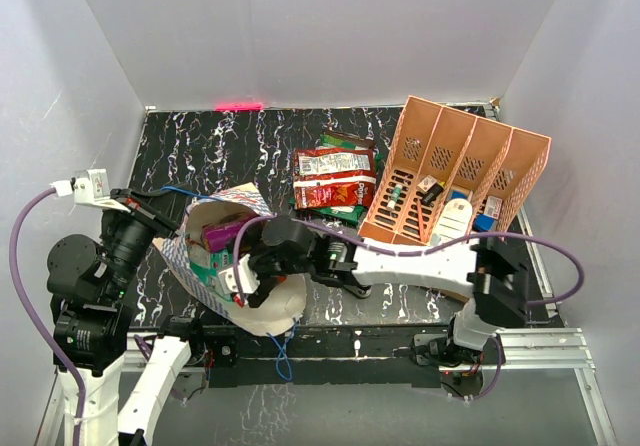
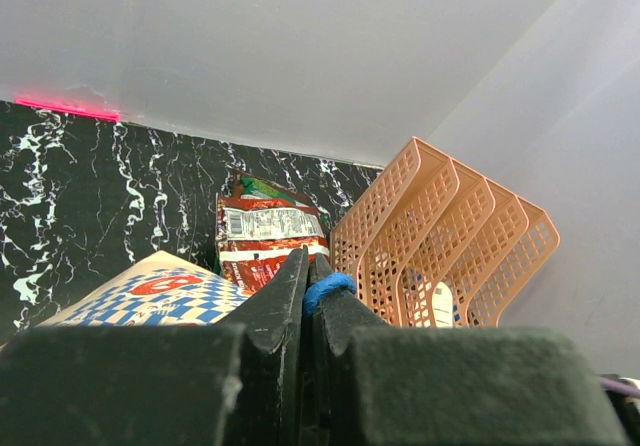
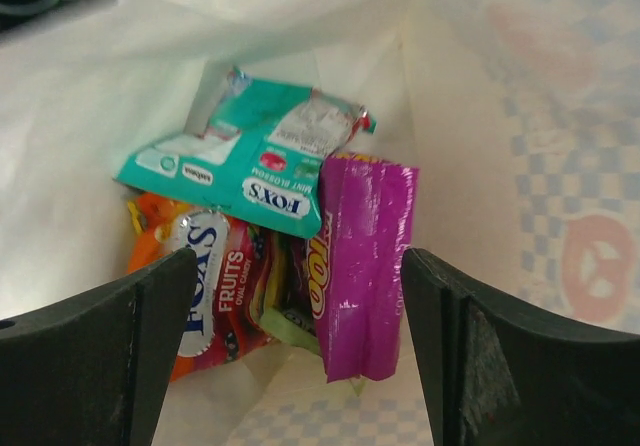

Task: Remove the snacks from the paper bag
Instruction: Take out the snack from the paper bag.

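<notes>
The paper bag is at the table's front left, mouth open. My left gripper is shut on the bag's blue string handle at the bag's upper left rim. My right gripper is inside the bag's mouth, open wide. Before it lie snacks: a teal packet, a purple packet and an orange-red "FOX'S" packet. The purple packet lies between the fingers, touching neither. Outside the bag, a red packet lies on a green one.
A salmon-pink organiser with small bottles and boxes stands at the back right, close to the packets on the table. The right arm stretches across the table's front. White walls enclose the black marbled table.
</notes>
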Controlling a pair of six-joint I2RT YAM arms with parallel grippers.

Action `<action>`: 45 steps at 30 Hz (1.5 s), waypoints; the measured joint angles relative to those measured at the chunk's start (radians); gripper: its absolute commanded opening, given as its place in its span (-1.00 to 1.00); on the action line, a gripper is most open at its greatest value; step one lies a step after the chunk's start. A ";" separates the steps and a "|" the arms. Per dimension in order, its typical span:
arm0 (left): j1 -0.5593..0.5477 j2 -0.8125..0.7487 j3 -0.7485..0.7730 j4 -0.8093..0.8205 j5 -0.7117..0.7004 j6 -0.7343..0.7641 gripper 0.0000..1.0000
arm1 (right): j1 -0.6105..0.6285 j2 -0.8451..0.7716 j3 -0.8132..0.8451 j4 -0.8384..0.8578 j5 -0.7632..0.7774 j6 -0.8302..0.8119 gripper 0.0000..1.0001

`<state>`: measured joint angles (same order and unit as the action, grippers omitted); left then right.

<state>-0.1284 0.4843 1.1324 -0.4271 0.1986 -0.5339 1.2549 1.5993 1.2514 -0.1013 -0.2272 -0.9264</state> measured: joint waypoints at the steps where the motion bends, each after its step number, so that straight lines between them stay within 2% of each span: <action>1: 0.000 0.003 0.000 0.000 0.000 0.001 -1.00 | 0.000 0.023 0.005 -0.001 0.015 -0.014 0.73; 11: 0.000 0.006 0.000 0.000 0.001 -0.002 -1.00 | -0.067 0.285 0.187 -0.031 0.159 -0.069 0.80; 19: 0.000 0.006 0.000 -0.013 0.000 -0.001 -1.00 | -0.093 0.333 0.230 -0.039 0.211 -0.070 0.79; 21: 0.000 0.006 0.000 -0.018 0.000 -0.001 -1.00 | -0.097 0.341 0.237 -0.038 0.213 -0.068 0.74; 23: 0.000 0.005 0.000 -0.023 0.000 -0.001 -1.00 | -0.104 0.352 0.243 -0.038 0.212 -0.066 0.58; 28: 0.000 0.005 0.001 -0.037 -0.008 0.002 -1.00 | -0.118 0.393 0.261 -0.037 0.203 -0.056 -0.04; 32: 0.000 0.005 0.005 -0.048 -0.017 0.002 -1.00 | -0.120 0.397 0.263 -0.031 0.191 -0.034 -0.41; 37: 0.000 0.005 0.008 -0.060 -0.038 0.002 -1.00 | -0.120 0.396 0.264 -0.030 0.171 -0.008 -0.68; 45: 0.000 0.005 0.014 -0.061 -0.060 -0.002 -1.00 | -0.099 0.345 0.257 -0.064 0.156 0.038 -0.85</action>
<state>-0.1284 0.4892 1.1469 -0.4877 0.1387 -0.5358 1.1561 1.9446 1.5082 -0.1654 -0.0711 -0.8883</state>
